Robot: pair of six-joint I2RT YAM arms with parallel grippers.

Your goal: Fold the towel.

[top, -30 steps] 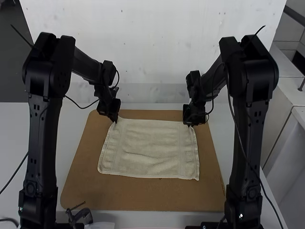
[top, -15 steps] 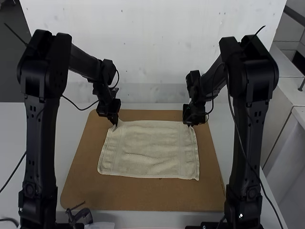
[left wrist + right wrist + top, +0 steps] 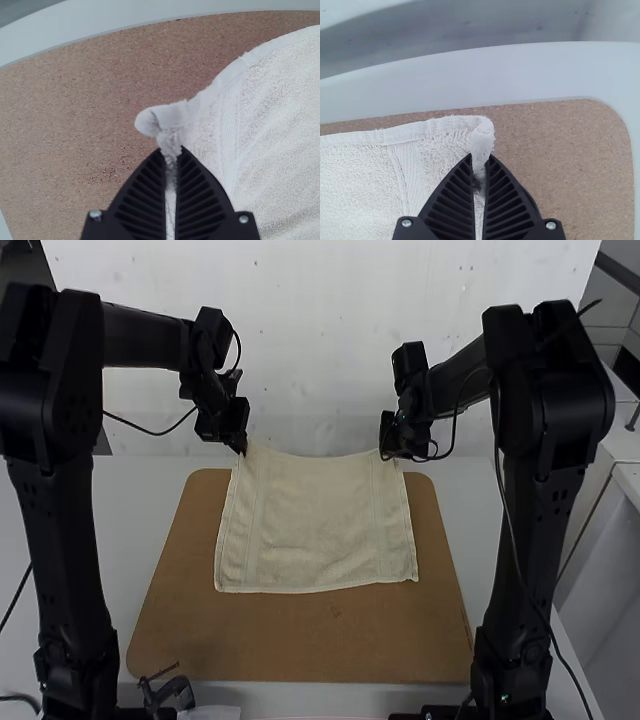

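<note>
In the high view the left gripper [image 3: 240, 448] and the right gripper [image 3: 388, 454] hold up the far two corners of the cream towel [image 3: 318, 520]. The towel's far edge sags slightly between them, and its near part reaches down over the brown board. Seen from the left wrist, the left gripper [image 3: 171, 160] is shut on a pinched corner of the towel [image 3: 280, 120]. From the right wrist, the right gripper [image 3: 480, 167] is likewise shut on the opposite corner of the towel [image 3: 360, 170].
The brown board [image 3: 300, 640] lies on the white table [image 3: 60, 510], bare along its near side. A pale wall [image 3: 320, 350] rises behind the table. A small dark object [image 3: 170, 692] sits at the near edge, by the left arm's base.
Both grippers have risen with the corners, the left one higher, lifting the towel's far edge. Its near edge has shifted slightly away from the board's near side, more so at the right.
</note>
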